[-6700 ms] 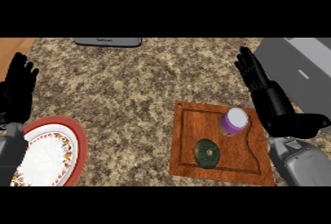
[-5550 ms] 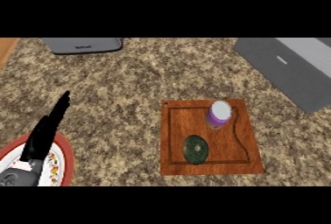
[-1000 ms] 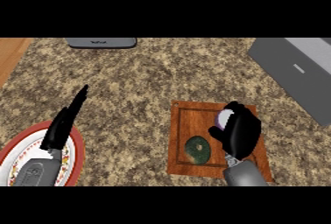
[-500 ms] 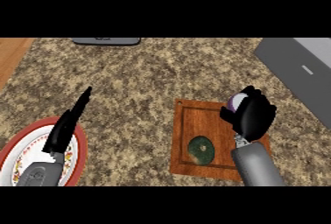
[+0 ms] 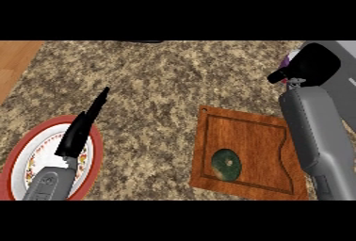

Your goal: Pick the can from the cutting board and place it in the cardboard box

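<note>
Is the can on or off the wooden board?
Off. The right robot hand holds the can up beyond the cutting board.

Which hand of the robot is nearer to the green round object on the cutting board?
Left. The left hand is across the counter over the plate, level with the green object. The right hand is farther, beyond the cutting board.

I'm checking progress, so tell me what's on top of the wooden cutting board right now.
Only a round dark green object lies on the brown wooden cutting board. The grey right forearm covers the board's right edge, so anything beneath it cannot be seen.
</note>
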Robot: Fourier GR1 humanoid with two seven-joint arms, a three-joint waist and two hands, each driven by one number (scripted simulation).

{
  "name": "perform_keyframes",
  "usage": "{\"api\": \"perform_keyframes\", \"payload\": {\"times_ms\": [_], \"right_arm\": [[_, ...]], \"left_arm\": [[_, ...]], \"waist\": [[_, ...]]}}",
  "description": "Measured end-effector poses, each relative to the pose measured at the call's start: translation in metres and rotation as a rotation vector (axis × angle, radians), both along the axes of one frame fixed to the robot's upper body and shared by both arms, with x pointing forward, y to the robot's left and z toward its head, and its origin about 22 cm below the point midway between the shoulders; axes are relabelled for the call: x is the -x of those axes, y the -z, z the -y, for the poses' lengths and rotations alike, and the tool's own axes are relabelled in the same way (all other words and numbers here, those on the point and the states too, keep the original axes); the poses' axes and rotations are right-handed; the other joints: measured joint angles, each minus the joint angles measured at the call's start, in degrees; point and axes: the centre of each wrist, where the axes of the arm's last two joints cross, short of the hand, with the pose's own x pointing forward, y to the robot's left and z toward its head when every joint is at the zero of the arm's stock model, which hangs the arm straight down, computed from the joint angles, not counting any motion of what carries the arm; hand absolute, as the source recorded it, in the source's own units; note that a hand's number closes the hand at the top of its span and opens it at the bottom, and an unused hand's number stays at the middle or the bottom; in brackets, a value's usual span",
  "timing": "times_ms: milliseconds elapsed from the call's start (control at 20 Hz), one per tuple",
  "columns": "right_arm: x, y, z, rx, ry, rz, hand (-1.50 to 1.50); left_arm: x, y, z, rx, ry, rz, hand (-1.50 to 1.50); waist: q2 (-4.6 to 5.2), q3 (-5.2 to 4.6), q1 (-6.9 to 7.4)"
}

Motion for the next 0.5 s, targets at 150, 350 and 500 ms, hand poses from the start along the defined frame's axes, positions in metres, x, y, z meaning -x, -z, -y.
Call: {"api": "perform_keyframes", "payload": {"times_ms": [150,350,500], "right_arm": [[-0.022,-0.041,0.016,0.045,0.066,-0.013,1.50],[-0.040,-0.082,0.027,0.096,0.157,-0.007,1.50],[-0.049,-0.109,0.031,0.123,0.203,0.003,1.50]], "left_arm": [[-0.004,-0.003,0.000,-0.002,0.007,0.002,0.00],[-0.005,-0.003,0.002,-0.005,0.014,0.000,0.00],[-0.006,0.000,0.005,-0.003,0.006,-0.004,0.00]], "waist": [[0.05,-0.03,0.49],[-0.10,-0.04,0.61],[-0.28,-0.06,0.14]]}}
